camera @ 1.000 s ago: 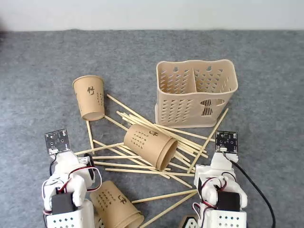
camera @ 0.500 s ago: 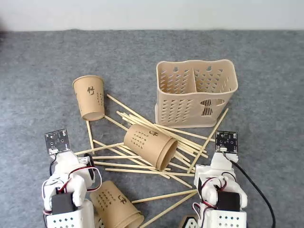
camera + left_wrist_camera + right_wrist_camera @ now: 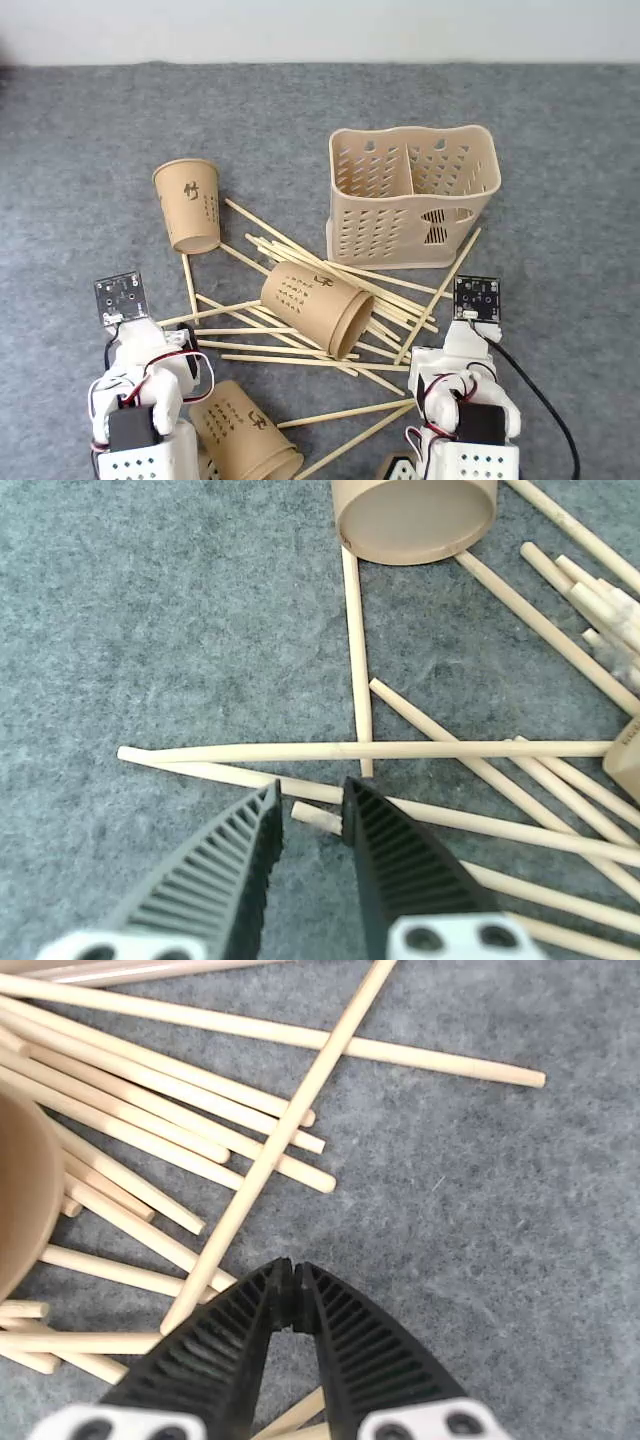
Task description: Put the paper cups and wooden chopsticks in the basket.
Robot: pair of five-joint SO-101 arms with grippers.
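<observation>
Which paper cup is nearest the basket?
The middle cup, lying on the chopstick pile before the basket; the upper-left cup and the bottom-left cup lie farther off.

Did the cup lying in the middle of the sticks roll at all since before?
No. The middle cup lies on its side in the same spot, just as far from the basket as before.

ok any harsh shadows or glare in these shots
High view: soft, even light, no glare; the basket and cups throw only faint shadows on the grey mat. Left wrist view: the chopsticks cast thin, soft shadows. Right wrist view: the same flat light, no glare on the chopsticks.
</observation>
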